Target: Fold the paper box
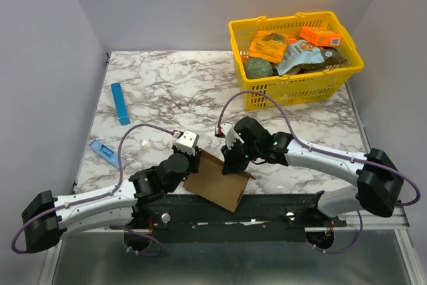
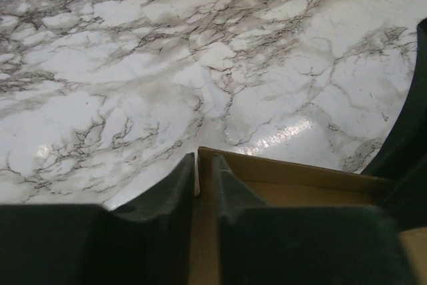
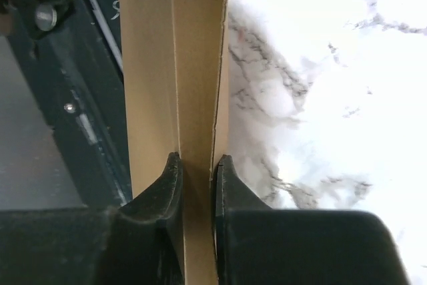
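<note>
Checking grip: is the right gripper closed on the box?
Yes, the right wrist view shows the right gripper clamped on both sides of a fold of the box.

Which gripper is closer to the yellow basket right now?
Right. The right gripper pinches the cardboard box on the side toward the basket; the left gripper grips its other side, farther from the basket.

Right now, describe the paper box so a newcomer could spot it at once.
On the marble table, look at the middle of the near edge. The paper box is the brown cardboard sheet there, pinched by the left gripper and the right gripper. It is plain and unprinted, unlike the orange boxes in the yellow basket.
</note>
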Motion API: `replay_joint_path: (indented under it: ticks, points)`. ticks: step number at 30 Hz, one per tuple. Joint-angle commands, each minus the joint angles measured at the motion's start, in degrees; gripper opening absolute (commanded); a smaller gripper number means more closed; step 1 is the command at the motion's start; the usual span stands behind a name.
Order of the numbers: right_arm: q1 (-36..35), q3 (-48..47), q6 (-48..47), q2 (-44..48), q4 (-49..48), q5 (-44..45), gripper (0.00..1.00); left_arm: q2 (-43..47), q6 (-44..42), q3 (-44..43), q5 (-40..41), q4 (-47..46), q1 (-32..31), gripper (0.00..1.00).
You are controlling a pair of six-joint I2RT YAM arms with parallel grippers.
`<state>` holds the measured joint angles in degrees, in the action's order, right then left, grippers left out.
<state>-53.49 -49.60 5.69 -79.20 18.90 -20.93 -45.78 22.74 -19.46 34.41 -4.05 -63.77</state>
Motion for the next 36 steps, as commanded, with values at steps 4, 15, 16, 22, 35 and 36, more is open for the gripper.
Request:
replay_joint_path:
  ticks: [4,15,16,22,35,36]
  points:
    - [-0.2,-6.8,-8.9,-0.2,8.2,8.0,0.13,5.7,1.3,-6.2,-2.4,5.2,0.1,0.67]
    - [-0.1,-15.1,-18.9,1.0,17.4,29.8,0.18,5.6,-6.3,-22.7,-32.1,24.8,20.8,0.99]
    - [-0.1,-14.9,-20.2,1.0,16.5,32.3,0.19,4.7,-7.4,-23.4,-37.4,25.4,23.1,0.98]
    - [-0.2,-13.5,-24.8,1.9,11.6,40.3,0.2,-6.8,-13.2,-29.9,-47.4,24.8,31.4,0.78]
    - [-2.0,-8.2,-28.4,1.9,6.8,47.0,0.25,-21.1,-15.0,-31.2,-52.4,7.8,31.2,0.73]
    - [-2.1,-8.1,-28.2,1.5,6.5,47.2,0.25,-22.5,-12.3,-32.4,-51.4,7.6,31.2,0.74]
